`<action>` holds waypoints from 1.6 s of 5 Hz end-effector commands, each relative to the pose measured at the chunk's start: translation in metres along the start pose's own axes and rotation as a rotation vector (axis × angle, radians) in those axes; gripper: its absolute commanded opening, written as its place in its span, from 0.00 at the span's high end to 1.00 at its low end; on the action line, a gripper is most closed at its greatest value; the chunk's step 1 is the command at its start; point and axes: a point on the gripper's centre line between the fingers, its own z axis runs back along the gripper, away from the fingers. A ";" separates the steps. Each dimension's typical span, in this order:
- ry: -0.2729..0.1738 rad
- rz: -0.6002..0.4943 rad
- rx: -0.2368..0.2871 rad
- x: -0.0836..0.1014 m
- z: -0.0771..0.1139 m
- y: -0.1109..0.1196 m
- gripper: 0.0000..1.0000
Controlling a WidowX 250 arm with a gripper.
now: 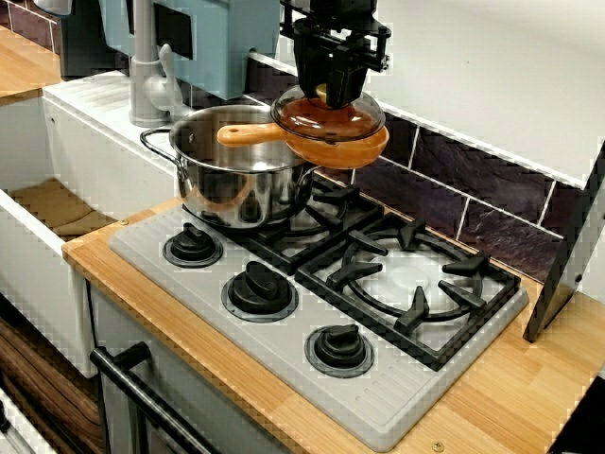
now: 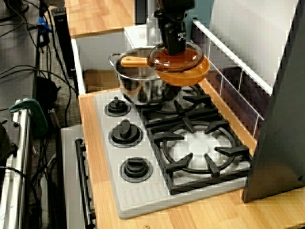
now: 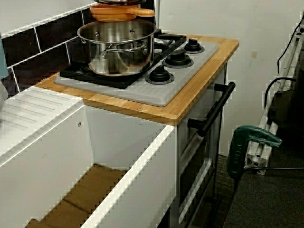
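the hand (image 1: 333, 93) comes straight down with its fingers drawn narrow, pinching the small knob on top of a glass lid (image 1: 326, 118). the lid covers an orange pan (image 1: 352, 151). in the front view the pan hangs over the pot's rim at two o'clock, and its handle (image 1: 250, 133) points to nine o'clock across the open steel pot (image 1: 241, 180). whether the pan touches that rim cannot be told. the pot stands on the back burner of a grey stove (image 1: 284, 364). a bare burner (image 1: 408, 279) lies at the pot's four o'clock and three black dials (image 1: 259, 288) run along the front at six. the stove sits on a wooden desk (image 1: 501, 402), with a faucet (image 1: 146, 76) at the pot's ten o'clock.
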 end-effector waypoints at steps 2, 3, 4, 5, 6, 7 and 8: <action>-0.068 0.017 -0.019 0.007 0.035 0.002 1.00; -0.065 0.018 -0.017 0.009 0.034 0.001 1.00; -0.064 0.020 -0.014 0.010 0.032 0.001 1.00; -0.064 0.021 -0.012 0.010 0.031 0.001 1.00; -0.065 0.022 -0.012 0.007 0.028 0.001 1.00; -0.061 0.018 -0.004 0.005 0.022 -0.001 1.00; -0.060 0.020 -0.002 0.005 0.019 -0.002 1.00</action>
